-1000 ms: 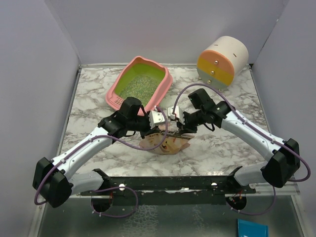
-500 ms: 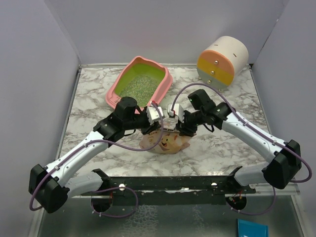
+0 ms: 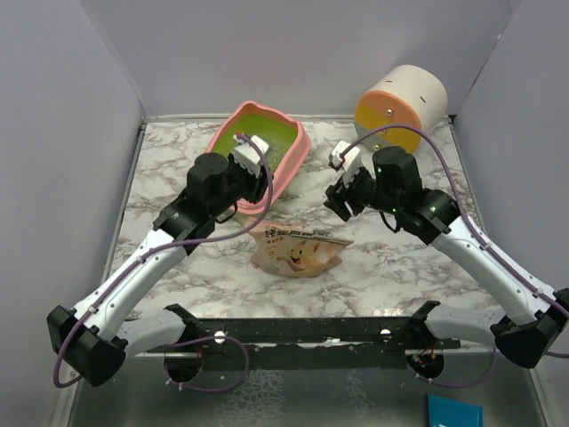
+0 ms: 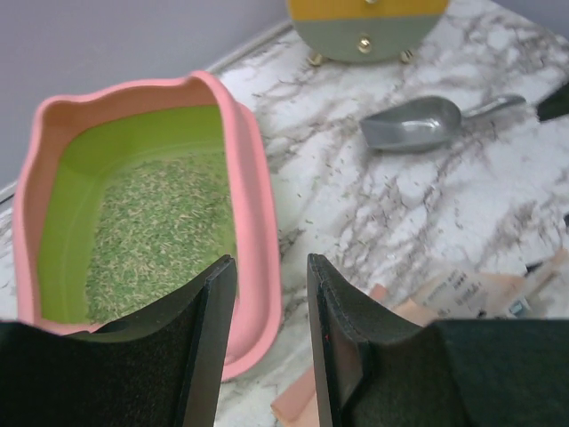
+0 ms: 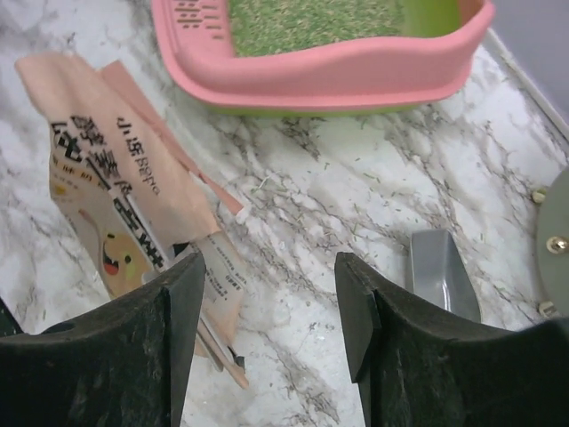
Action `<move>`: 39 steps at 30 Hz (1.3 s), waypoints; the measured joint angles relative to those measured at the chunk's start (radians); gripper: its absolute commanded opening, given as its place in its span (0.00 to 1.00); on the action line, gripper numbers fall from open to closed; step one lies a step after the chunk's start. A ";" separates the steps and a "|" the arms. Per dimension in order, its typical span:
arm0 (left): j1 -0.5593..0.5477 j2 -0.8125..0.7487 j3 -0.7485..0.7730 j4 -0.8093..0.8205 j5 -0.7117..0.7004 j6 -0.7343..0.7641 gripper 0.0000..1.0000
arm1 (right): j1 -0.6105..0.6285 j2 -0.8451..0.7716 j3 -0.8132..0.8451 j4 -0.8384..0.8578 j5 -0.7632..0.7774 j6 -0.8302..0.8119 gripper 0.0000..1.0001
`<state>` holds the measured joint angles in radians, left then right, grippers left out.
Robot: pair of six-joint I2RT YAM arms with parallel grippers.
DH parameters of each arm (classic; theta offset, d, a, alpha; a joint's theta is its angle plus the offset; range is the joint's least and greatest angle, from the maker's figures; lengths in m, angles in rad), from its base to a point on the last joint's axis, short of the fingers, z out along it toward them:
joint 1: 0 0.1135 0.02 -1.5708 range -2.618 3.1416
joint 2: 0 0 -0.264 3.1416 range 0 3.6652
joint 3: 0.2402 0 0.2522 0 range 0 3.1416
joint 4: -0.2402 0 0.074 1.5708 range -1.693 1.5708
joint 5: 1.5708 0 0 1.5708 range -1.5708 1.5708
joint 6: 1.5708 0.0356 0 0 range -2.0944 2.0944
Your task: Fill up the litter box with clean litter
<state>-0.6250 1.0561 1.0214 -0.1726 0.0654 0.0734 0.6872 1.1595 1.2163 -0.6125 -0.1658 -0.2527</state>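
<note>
The litter box sat toward the far left corner of the marble table, its slotted lip turned to the near edge. The clean litter lay as a thin bed over the green floor, with bare green showing along the walls. The left gripper hung above the box's near right part. In the left wrist view its fingers stood a narrow gap apart with nothing between them, just over the pink rim. The right gripper hovered over the marble between the box and the round drawer cabinet, which stood at the far right corner. Its jaws were spread wide and empty in the right wrist view. The beige pouch stood upright about midway across the table, nearer the front edge than the box, touched by neither arm. A grey metal scoop rested on the marble between the box and the cabinet, bowl toward the box. Grey veins marked the marble beside the box's right wall.
</note>
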 measured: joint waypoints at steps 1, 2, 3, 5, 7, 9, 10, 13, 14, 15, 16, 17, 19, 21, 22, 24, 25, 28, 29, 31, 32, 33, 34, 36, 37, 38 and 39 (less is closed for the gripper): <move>0.020 0.020 0.034 -0.010 -0.006 -0.019 0.41 | 0.000 0.003 0.014 0.006 0.020 0.019 0.62; 0.047 0.040 0.069 -0.024 -0.007 -0.041 0.41 | 0.000 0.008 0.028 0.008 0.036 0.035 0.62; 0.075 0.058 0.097 -0.033 -0.006 -0.063 0.41 | -0.003 0.016 0.045 0.009 0.054 0.055 0.62; 0.129 0.090 0.141 -0.048 0.005 -0.101 0.41 | -0.022 0.035 0.075 0.009 0.072 0.087 0.62; 0.193 0.121 0.177 -0.064 0.022 -0.146 0.41 | -0.072 0.059 0.105 0.008 0.070 0.122 0.62; 0.253 0.143 0.198 -0.077 0.043 -0.186 0.41 | -0.162 0.075 0.120 0.008 0.034 0.162 0.62; 0.290 0.150 0.203 -0.083 0.063 -0.211 0.41 | -0.245 0.079 0.122 0.010 -0.001 0.187 0.62; 0.438 0.157 0.201 -0.094 0.149 -0.290 0.41 | -0.437 0.082 0.119 0.011 -0.077 0.258 0.62; 0.504 0.156 0.195 -0.087 0.184 -0.320 0.41 | -0.513 0.079 0.111 0.021 -0.111 0.291 0.62; 0.587 0.152 0.176 -0.069 0.233 -0.363 0.41 | -0.557 0.074 0.099 0.031 -0.135 0.317 0.62; 0.642 0.147 0.157 -0.060 0.250 -0.393 0.40 | -0.592 0.068 0.085 0.041 -0.156 0.340 0.62; 0.706 0.140 0.126 -0.044 0.268 -0.434 0.40 | -0.620 0.058 0.067 0.053 -0.183 0.367 0.62; 0.773 0.121 0.061 -0.025 0.291 -0.500 0.40 | -0.660 0.027 0.010 0.088 -0.253 0.423 0.61; 0.785 0.094 -0.019 -0.005 0.328 -0.560 0.40 | -0.670 0.013 -0.022 0.106 -0.297 0.454 0.61; 0.784 0.085 -0.046 0.002 0.338 -0.576 0.40 | -0.671 0.010 -0.036 0.118 -0.323 0.469 0.61; 0.779 0.065 -0.095 0.008 0.359 -0.606 0.41 | -0.671 0.011 -0.055 0.138 -0.359 0.492 0.61; 0.778 0.057 -0.112 0.012 0.364 -0.611 0.41 | -0.671 0.011 -0.063 0.144 -0.371 0.500 0.61; 0.778 0.028 -0.147 0.019 0.373 -0.617 0.44 | -0.671 0.011 -0.087 0.169 -0.404 0.519 0.60; 0.778 0.017 -0.157 0.029 0.375 -0.618 0.45 | -0.671 0.011 -0.095 0.178 -0.410 0.524 0.60; 0.778 -0.009 -0.180 0.054 0.378 -0.624 0.48 | -0.671 0.008 -0.119 0.196 -0.424 0.535 0.61; 0.775 -0.025 -0.195 0.069 0.378 -0.630 0.49 | -0.671 0.003 -0.137 0.210 -0.427 0.543 0.61; 0.773 -0.039 -0.208 0.078 0.378 -0.640 0.50 | -0.671 -0.004 -0.153 0.222 -0.427 0.549 0.61; 0.772 -0.050 -0.217 0.084 0.377 -0.651 0.51 | -0.671 -0.016 -0.176 0.240 -0.426 0.566 0.62; 0.768 -0.056 -0.222 0.083 0.361 -0.675 0.51 | -0.671 -0.046 -0.219 0.268 -0.424 0.595 0.62; 0.766 -0.056 -0.222 0.082 0.349 -0.690 0.51 | -0.671 -0.057 -0.230 0.277 -0.423 0.608 0.62; 0.762 -0.056 -0.222 0.077 0.332 -0.704 0.51 | -0.671 -0.066 -0.240 0.290 -0.423 0.619 0.62; 0.760 -0.056 -0.222 0.073 0.319 -0.715 0.51 | -0.671 -0.079 -0.251 0.306 -0.424 0.632 0.62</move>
<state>0.1349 0.9997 0.7998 -0.0998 0.3840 -0.6415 0.0158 1.0805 0.9657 -0.3061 -0.5896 0.3798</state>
